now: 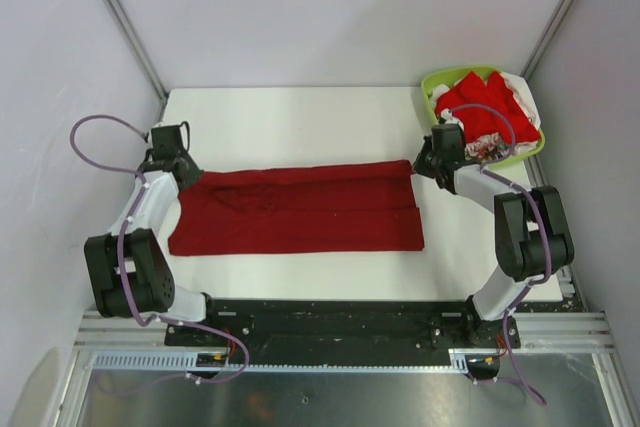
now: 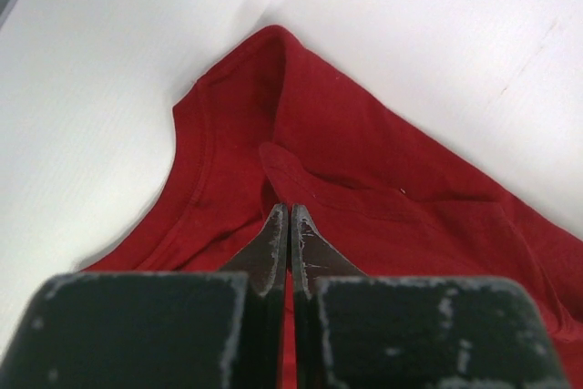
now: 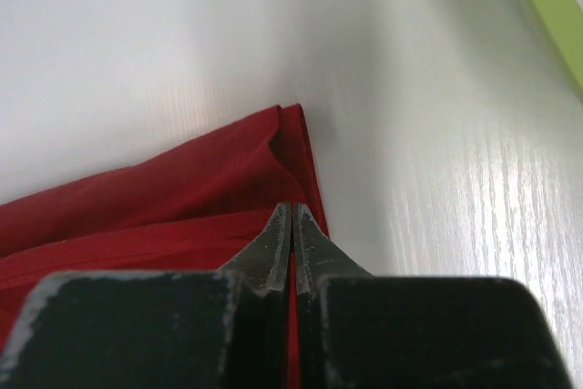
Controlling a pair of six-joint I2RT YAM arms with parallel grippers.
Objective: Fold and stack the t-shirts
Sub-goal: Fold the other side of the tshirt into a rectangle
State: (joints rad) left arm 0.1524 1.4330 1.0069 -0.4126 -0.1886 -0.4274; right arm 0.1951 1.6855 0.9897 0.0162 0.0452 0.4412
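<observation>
- Lying flat across the middle of the tabletop (image 1: 300, 122), the crimson t-shirt (image 1: 300, 209) forms a long band running left to right, with lengthwise folds showing along it.
- The left claw (image 2: 290, 216) sits at the shirt's far-left corner. Its two fingers are pressed tight together and their tips rest on a raised ridge of cloth just inside the neckline (image 2: 187, 166). A thin sliver of red shows between the fingers, so it appears to pinch the fabric.
- The right claw (image 3: 292, 214) is at the far-right corner of the same shirt, its fingers likewise closed flat against each other. The tips meet the doubled edge of the cloth where it ends on the white surface, and red shows between the fingers here too, so it seems to be nipping the cloth.
- From overhead, both claws are low over the far long edge of the shirt, one at each end, with the garment stretched between them.
- A lime-green basket (image 1: 432, 82) stands at the far-right corner of the tabletop, just beyond the right claw and apart from the spread shirt.
- Inside it, bright red t-shirts (image 1: 480, 102) are heaped loosely, with white and patterned fabric (image 1: 487, 147) at the near side.
</observation>
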